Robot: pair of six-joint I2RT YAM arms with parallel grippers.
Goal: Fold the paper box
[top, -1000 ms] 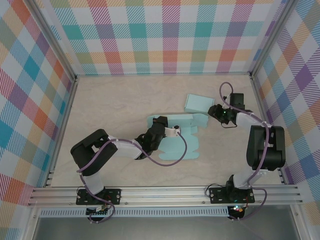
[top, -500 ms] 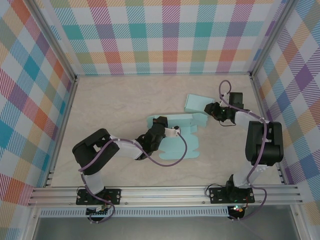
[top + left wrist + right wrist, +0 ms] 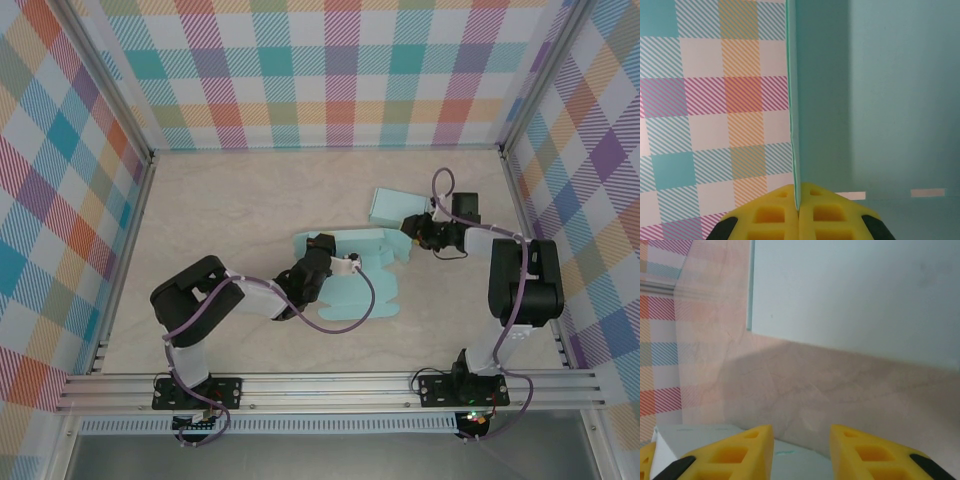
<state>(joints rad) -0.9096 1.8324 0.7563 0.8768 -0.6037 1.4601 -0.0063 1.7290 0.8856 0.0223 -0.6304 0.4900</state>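
Paper box lying mostly flat, pale teal, roughly mid-tabletop, with one long panel along its far edge folded up. Left claw parked right over the box near that far edge, clamped tight on the raised panel. From the left wrist view, yellow fingertips squeezed together with the thin teal edge running straight up between them. Right claw just off the box's right end, next to a lifted flap. Narrow gap between its yellow fingers, bare wood showing through, plus a sliver of grey-teal card low in the gap. Not pinching that flap, at most straddling it. Separate closed teal box lying just beyond the open box's far right corner, close to the right claw.
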